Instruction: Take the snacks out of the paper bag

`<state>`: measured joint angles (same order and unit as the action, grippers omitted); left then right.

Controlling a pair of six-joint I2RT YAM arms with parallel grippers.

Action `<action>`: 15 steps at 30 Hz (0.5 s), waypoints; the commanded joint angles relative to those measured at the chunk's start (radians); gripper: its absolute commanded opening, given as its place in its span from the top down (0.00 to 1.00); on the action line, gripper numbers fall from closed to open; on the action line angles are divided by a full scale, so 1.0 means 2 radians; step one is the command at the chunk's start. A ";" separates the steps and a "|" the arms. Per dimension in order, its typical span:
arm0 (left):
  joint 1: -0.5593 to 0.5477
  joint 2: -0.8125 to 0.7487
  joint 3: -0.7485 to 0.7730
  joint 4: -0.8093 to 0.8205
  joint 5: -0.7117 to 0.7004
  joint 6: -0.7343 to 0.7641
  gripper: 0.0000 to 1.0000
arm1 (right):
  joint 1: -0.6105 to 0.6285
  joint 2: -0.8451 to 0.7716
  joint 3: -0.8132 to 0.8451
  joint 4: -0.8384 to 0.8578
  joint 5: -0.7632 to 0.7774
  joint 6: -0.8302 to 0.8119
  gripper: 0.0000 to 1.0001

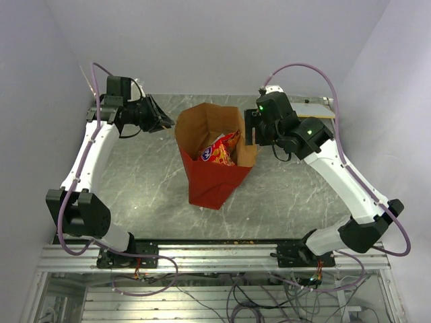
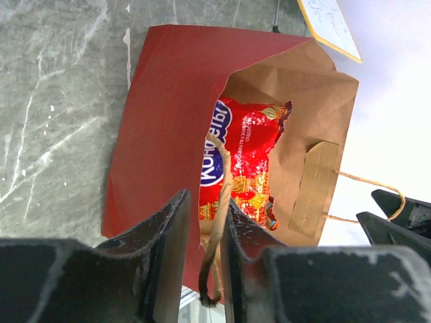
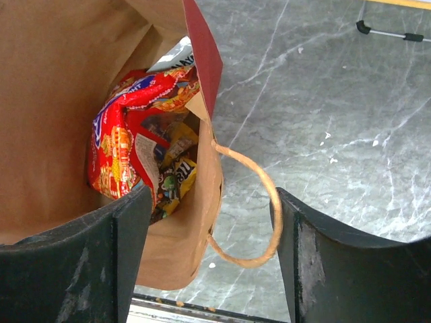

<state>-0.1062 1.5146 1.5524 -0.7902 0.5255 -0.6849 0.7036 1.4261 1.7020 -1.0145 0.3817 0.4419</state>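
**Legible text, all views:** no complete word can be read.

1. Big red packet (image 2: 249, 151), inside the paper bag (image 2: 168, 101): blue logo (image 2: 214, 151) with bold white lettering that runs sideways in the left wrist view. The word is not certain. Small white print beside it is too fine to read. The top view shows the logo only as a blue patch.
2. Dark-and-yellow wrapper (image 3: 176, 180), low in the bag: part of some large pale letters, too little to read.
3. White packet edge (image 3: 175, 59): dark capitals cut off by the bag's rim.
4. White board (image 2: 330, 23): faint marks, illegible.
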 commanded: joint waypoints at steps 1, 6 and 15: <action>0.001 -0.019 -0.018 0.039 0.009 0.005 0.66 | -0.004 0.002 -0.002 0.006 -0.012 -0.019 0.28; 0.001 -0.020 -0.001 0.044 0.008 0.015 0.82 | -0.004 0.014 0.007 -0.010 -0.020 -0.022 0.30; 0.014 -0.008 0.098 -0.054 -0.060 0.053 0.93 | -0.005 0.022 0.015 0.032 -0.158 -0.064 1.00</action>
<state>-0.1085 1.5074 1.6382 -0.8513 0.4686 -0.6186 0.6987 1.4509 1.6741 -0.9985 0.2600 0.3836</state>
